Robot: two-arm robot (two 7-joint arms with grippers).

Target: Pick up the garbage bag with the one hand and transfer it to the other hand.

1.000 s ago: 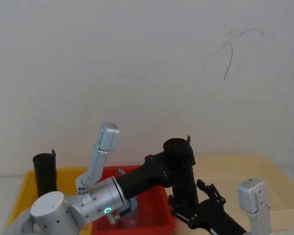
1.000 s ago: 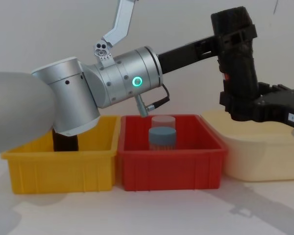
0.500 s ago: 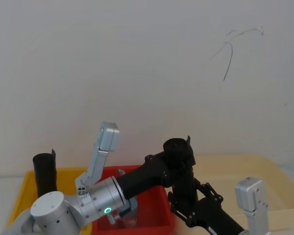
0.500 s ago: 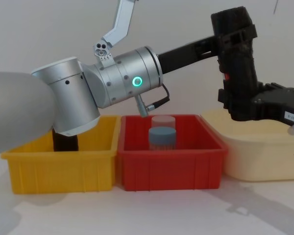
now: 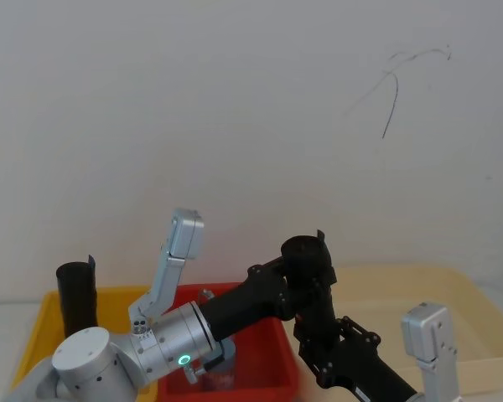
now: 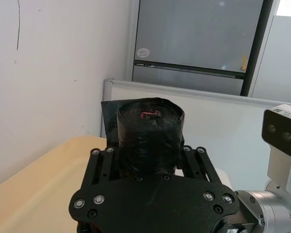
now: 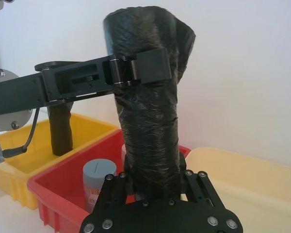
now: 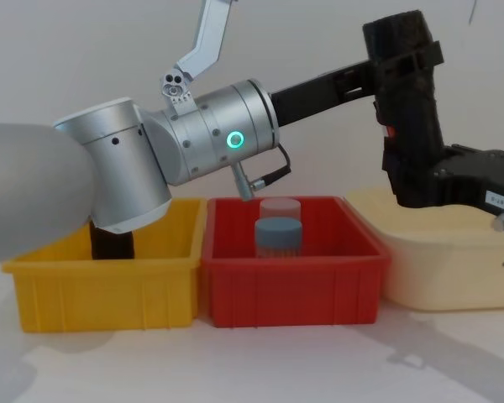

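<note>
While I watch from my console, the garbage bag (image 8: 410, 117) stands upright in the air on the right of the scene, above the place where the red bin (image 8: 290, 290) meets the cream tub (image 8: 437, 277). It is a thick black cylinder of wrinkled, slightly glossy film, with a loose flap at its top edge and a speck of red on its side.

The one hand (image 8: 401, 69) is matte black, on the end of the smooth silver left arm with its glowing green ring. It reaches in from the left, and its fingers are clamped across the roll near the top. The other hand (image 8: 413, 183), black and flat-sided with a small white sticker, comes in from the right. Its fingers are pressed against the roll's lower end on both sides.

Below on the pale table (image 8: 235, 361), the red bin is hard moulded plastic and holds a grey-capped jar (image 8: 279, 238). Touching its left wall is a yellow bin (image 8: 101, 290) of the same shape, with a slimmer black roll (image 8: 111, 243) standing upright inside. The cream tub has rounded, softer-looking corners.
</note>
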